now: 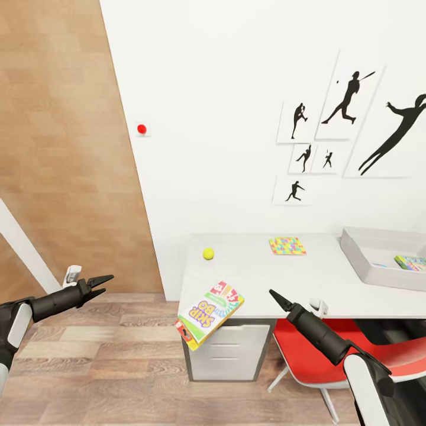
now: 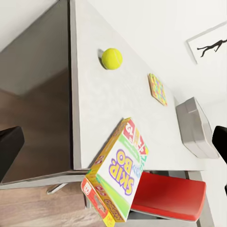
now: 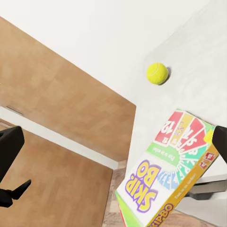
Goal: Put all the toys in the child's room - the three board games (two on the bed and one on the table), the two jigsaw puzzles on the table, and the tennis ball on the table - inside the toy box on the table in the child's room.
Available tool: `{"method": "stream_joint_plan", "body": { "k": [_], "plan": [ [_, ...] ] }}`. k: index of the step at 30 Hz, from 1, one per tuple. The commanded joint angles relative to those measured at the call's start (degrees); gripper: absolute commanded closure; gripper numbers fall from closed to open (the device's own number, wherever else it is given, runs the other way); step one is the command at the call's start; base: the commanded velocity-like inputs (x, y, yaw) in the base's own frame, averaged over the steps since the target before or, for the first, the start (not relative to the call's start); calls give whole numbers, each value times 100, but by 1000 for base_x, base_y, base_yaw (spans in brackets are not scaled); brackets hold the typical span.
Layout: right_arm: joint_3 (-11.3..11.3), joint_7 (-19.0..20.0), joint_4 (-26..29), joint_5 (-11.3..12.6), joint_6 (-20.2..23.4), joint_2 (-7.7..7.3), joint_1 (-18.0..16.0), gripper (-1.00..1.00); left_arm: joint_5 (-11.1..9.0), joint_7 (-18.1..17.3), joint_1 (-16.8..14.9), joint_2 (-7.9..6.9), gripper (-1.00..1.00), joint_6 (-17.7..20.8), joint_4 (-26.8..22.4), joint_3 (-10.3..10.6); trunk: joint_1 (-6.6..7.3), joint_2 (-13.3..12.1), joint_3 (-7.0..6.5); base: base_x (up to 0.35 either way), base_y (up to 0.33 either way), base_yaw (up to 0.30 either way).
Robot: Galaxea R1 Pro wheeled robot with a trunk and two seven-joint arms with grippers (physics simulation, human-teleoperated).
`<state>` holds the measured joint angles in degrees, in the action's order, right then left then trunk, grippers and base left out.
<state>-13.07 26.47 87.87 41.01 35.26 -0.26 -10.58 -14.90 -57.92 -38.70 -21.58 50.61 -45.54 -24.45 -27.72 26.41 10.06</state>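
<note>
I have both arms raised short of the bench [image 1: 331, 278], neither holding anything. The left gripper [image 1: 102, 283] hangs over the floor, well left of the bench, its jaws slightly parted and empty. The right gripper [image 1: 276, 296] points at the bench's front edge; its jaws are open and carry nothing.

The Skip-Bo board game [image 1: 210, 312] lies at the front left corner, overhanging the edge and tilted down. I judge it could slide off, so it wants taking first. The tennis ball [image 1: 208, 254] sits near the left edge, further back. A colourful jigsaw puzzle [image 1: 287, 245] lies flat mid-bench towards the wall. The toy box [image 1: 378, 255] stands at the right end with one colourful item [image 1: 410, 262] already inside. A red chair [image 1: 331, 355] is tucked below.
</note>
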Motion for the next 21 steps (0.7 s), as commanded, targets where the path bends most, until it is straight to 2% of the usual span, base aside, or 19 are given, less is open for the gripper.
{"method": "stream_joint_plan", "body": {
  "k": [1, 21],
  "plan": [
    [-17, 6, 2, 30, 48, 0, -5, -100, -2, -10, -5, 2, -100, 28, 3, -10, -25, 52, 25, 0, 0, 0],
    [-30, -11, 59, 39, 144, -1, -6, -100, 22, 0, -5, 13, -100, 42, 20, -16, -465, 854, 370, 0, 0, 0]
  ]
}}
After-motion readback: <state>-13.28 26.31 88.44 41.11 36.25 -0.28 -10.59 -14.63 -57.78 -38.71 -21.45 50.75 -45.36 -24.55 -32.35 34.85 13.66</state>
